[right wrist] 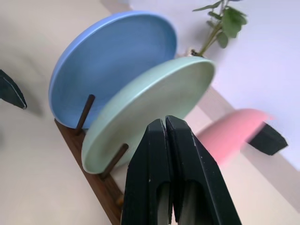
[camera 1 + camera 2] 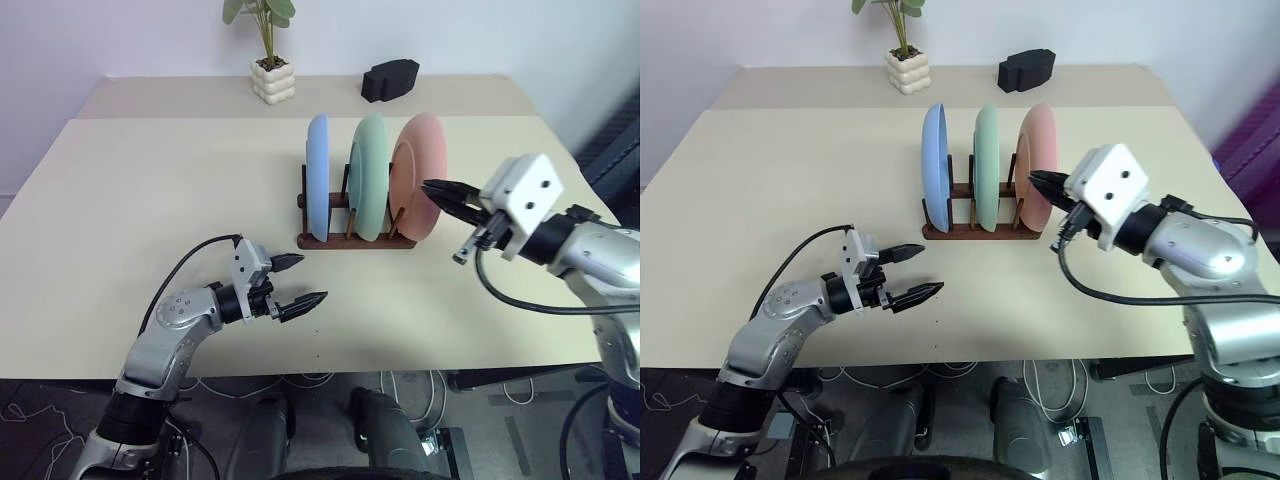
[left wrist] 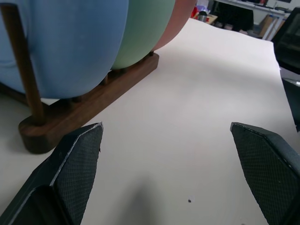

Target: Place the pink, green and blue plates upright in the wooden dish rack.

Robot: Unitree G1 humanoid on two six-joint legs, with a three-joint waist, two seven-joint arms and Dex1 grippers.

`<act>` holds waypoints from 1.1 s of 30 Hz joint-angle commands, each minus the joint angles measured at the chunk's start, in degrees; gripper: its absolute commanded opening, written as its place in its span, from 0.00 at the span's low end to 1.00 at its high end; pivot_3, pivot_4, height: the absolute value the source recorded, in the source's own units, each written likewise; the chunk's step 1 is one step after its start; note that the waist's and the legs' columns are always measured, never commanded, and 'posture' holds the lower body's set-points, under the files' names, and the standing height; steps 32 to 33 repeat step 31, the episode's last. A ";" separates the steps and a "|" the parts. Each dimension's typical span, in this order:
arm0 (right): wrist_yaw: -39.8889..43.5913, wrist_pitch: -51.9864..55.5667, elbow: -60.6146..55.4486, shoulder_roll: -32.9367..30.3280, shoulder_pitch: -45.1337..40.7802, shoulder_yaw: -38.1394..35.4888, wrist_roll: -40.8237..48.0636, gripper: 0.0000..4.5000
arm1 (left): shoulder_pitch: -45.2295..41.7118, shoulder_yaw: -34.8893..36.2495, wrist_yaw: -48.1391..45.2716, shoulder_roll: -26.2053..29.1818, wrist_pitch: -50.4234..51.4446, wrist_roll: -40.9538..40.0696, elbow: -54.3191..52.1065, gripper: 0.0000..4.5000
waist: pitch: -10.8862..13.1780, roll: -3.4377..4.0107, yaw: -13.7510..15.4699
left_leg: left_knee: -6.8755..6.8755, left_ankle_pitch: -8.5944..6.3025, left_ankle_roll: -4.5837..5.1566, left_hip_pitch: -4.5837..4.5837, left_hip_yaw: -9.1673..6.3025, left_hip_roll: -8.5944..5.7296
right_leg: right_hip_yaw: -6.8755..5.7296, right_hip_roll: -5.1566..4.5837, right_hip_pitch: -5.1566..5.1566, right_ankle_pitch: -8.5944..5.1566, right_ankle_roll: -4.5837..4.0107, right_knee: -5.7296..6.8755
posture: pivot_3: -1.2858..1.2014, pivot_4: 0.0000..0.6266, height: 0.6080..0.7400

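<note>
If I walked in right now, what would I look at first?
Probably the three bright plates standing upright in the wooden dish rack in the middle of the table: the blue plate on the robot's left, the green plate in the middle, the pink plate on the right. The shut right gripper hangs just in front of the pink one.

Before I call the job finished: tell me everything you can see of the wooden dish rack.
The wooden dish rack is small, dark brown, apparently stained wood: two parallel base rails with thin upright pegs. It sits flat on the beige table, past its middle. Three plates stand upright in it, side by side: blue plate on the robot's left, green plate in the middle, pink plate on the right. Neither gripper touches it.
</note>
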 commanded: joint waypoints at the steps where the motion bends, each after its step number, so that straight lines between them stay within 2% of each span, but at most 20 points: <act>1: 1.40 0.39 -1.21 -0.31 2.02 -11.29 6.43 0.01 | -1.16 -0.34 -0.82 -0.51 -2.33 0.81 1.42 1.00 | 0.00 0.00 0.12 | 0.00 0.00 0.00 0.00 0.00 0.00 | 0.00 0.00 0.00 0.00 0.00 -0.01 | 0.52 0.24 0.97; 6: 6.62 2.75 -0.24 0.49 14.86 -18.44 12.19 0.01 | -2.18 1.03 -0.83 0.27 -5.74 3.10 6.29 1.00 | -0.02 -0.02 0.95 | 0.00 -0.01 0.02 0.06 -0.01 -0.01 | -0.01 0.02 0.09 0.00 0.00 -0.03 | 0.52 0.24 0.97; 10: 7.24 -1.46 1.61 0.71 21.60 -15.11 7.70 0.01 | -2.28 3.11 -0.68 1.57 -7.52 3.80 9.32 1.00 | -0.06 0.06 0.84 | 0.03 -0.01 0.02 0.10 0.04 0.01 | 0.01 0.01 0.11 0.00 -0.01 -0.01 | 0.52 0.24 0.97; 13: 4.68 -4.50 7.86 3.34 20.91 -10.22 4.07 0.01 | -1.20 5.26 -0.01 3.18 -9.21 4.77 11.08 1.00 | -0.08 0.05 0.69 | 0.03 -0.01 0.02 0.13 0.05 0.04 | 0.01 0.02 0.11 -0.06 0.08 0.00 | 0.52 0.24 0.97; 16: 3.47 -8.19 13.47 3.11 18.95 -6.78 -0.48 0.01 | -0.57 6.62 0.61 4.18 -8.72 4.59 9.69 1.00 | -0.07 0.08 0.72 | 0.02 -0.01 0.02 0.12 0.05 0.03 | 0.01 -0.01 0.10 -0.04 0.05 -0.01 | 0.52 0.24 0.97; 22: 4.47 -11.84 18.36 5.43 17.46 -5.35 0.44 0.01 | 0.90 6.92 2.16 4.61 -7.90 5.14 7.70 1.00 | -0.05 0.12 1.12 | 0.04 -0.01 0.02 0.09 0.03 0.01 | 0.01 -0.03 0.11 0.01 -0.01 -0.01 | 0.52 0.24 0.97; 33: 4.09 -12.88 21.16 5.37 13.71 -1.80 -0.43 0.01 | 1.85 7.38 4.06 4.69 -5.17 4.55 3.78 1.00 | -0.06 0.15 0.95 | 0.03 -0.01 0.02 0.12 0.04 0.02 | 0.01 -0.01 0.11 0.00 -0.01 0.02 | 0.52 0.24 0.97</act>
